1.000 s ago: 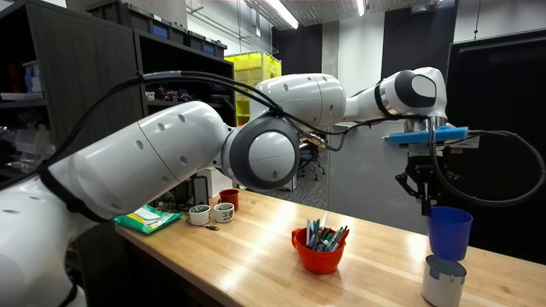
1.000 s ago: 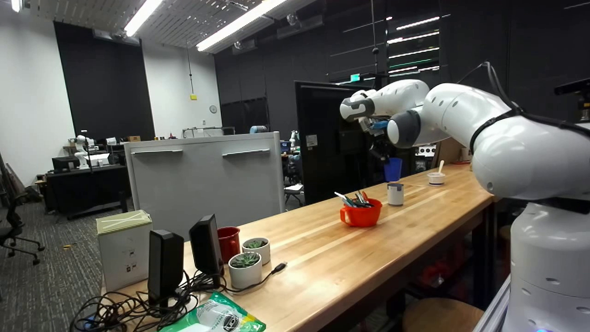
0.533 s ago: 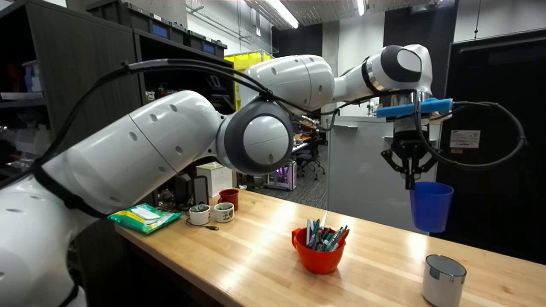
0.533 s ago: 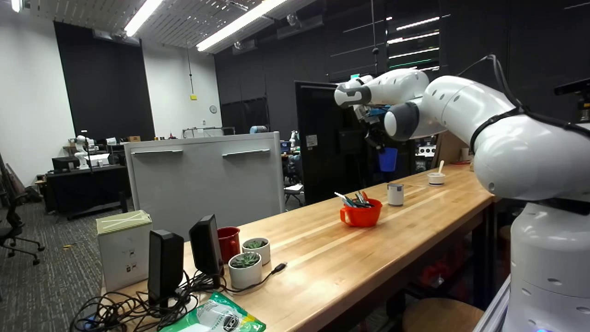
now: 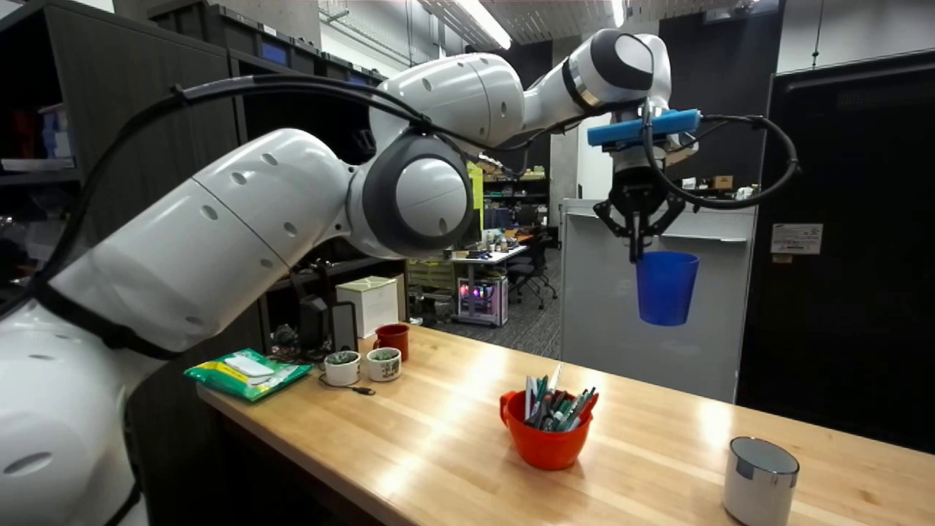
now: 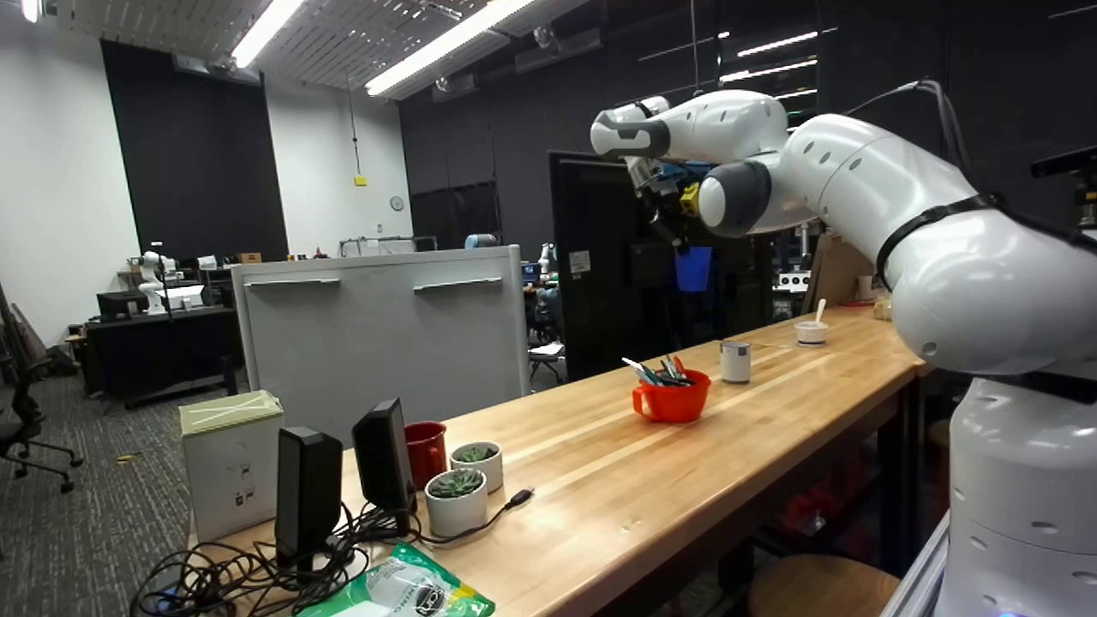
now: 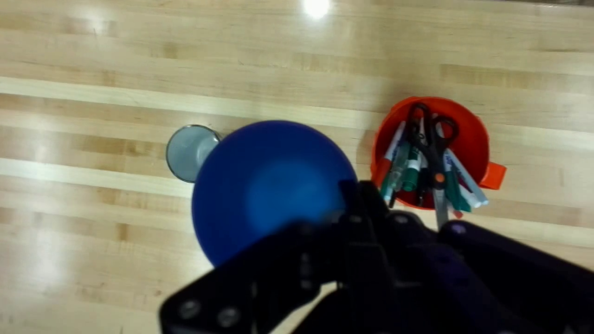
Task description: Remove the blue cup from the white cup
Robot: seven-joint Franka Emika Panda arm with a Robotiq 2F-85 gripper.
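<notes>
At the near end of the table (image 6: 591, 514), in an exterior view, a green packet (image 6: 398, 587) lies beside tangled black cables (image 6: 206, 561) and two black speakers (image 6: 307, 488), with a white box (image 6: 230, 471) next to them. Past these stand two succulents (image 6: 455, 483) in white pots (image 6: 456, 516) and a dark red mug (image 6: 424, 456). Farther along, the red bowl (image 6: 673, 405) holds markers (image 7: 412, 174) and black-handled scissors (image 7: 434, 160), whose blade juts over the rim in the wrist view. Beyond it the white cup (image 6: 735, 367) stands upright on the table, the blue cup (image 5: 666, 288) already out of it. The pincer (image 5: 635, 256) is clamped on the blue cup's wall at the rim, holding it nearly upright in the air, apart from white cup and bowl; in the wrist view the blue cup covers an edge of the white cup. Farther off, the table bears a small white tub (image 6: 810, 333) with a pale utensil (image 6: 820, 309), and behind stand a grey panel (image 6: 377, 334) and a tall black panel (image 6: 591, 326).
</notes>
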